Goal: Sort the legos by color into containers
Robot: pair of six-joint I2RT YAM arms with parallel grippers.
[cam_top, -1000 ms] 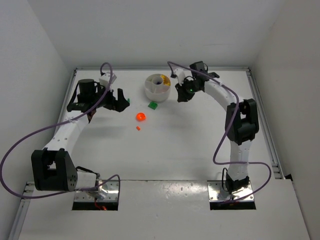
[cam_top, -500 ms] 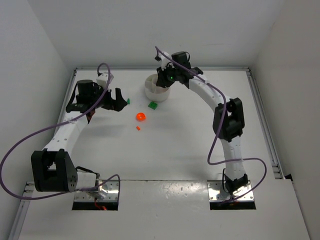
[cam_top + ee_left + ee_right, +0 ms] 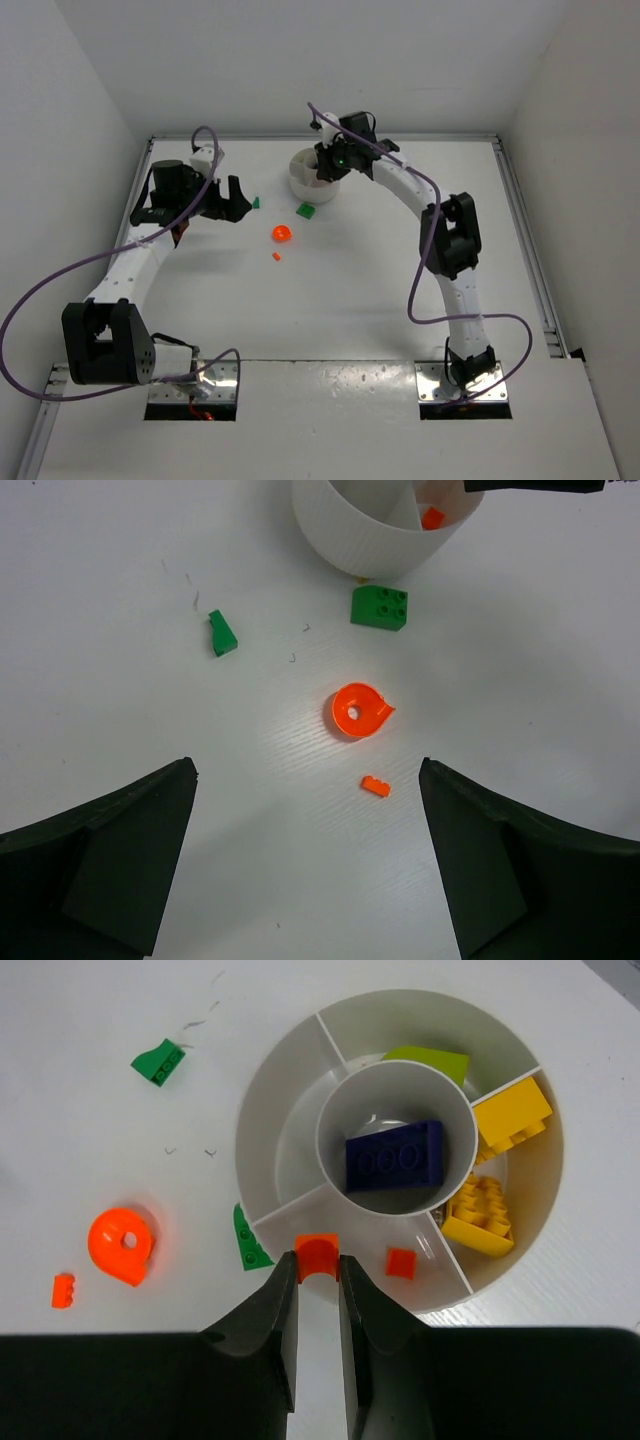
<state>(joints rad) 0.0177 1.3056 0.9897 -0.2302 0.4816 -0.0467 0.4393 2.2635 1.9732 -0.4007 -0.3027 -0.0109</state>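
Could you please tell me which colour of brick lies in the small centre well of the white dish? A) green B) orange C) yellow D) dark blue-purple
D: in the right wrist view the centre well holds one dark blue-purple brick, while the yellow bricks lie in an outer wedge.

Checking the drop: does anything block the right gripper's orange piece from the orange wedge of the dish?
Nothing visible. The right gripper holds the orange piece over that open wedge, which holds one small orange brick.
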